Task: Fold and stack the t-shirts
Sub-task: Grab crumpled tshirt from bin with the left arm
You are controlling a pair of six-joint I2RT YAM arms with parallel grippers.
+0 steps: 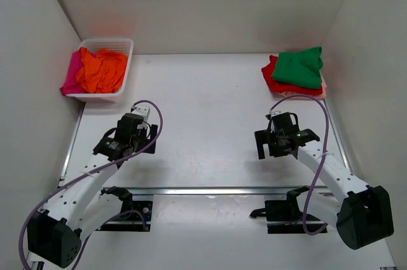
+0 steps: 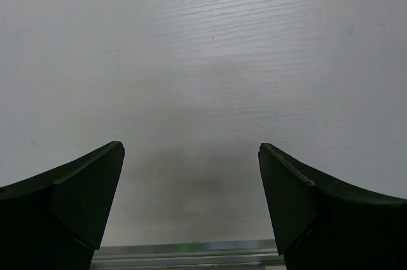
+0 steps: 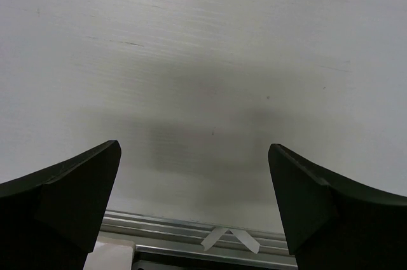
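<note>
An orange t-shirt (image 1: 102,70) lies crumpled in a white mesh basket (image 1: 123,45) at the back left, on top of a magenta pink shirt (image 1: 72,75) that hangs over the basket's left side. At the back right a folded green shirt (image 1: 299,67) tops a stack with a red shirt (image 1: 272,77) and a pale pink one (image 1: 322,86) beneath. My left gripper (image 1: 124,144) is open and empty over bare table; its fingers (image 2: 89,187) show only white surface between them. My right gripper (image 1: 283,144) is open and empty too, fingers (image 3: 299,194) wide apart.
White walls close in the table (image 1: 203,111) on the left, back and right. A metal rail (image 1: 216,190) runs along the table's near edge, also showing in the left wrist view (image 2: 184,251) and the right wrist view (image 3: 191,229). A bit of white tape (image 3: 230,238) sits on the rail.
</note>
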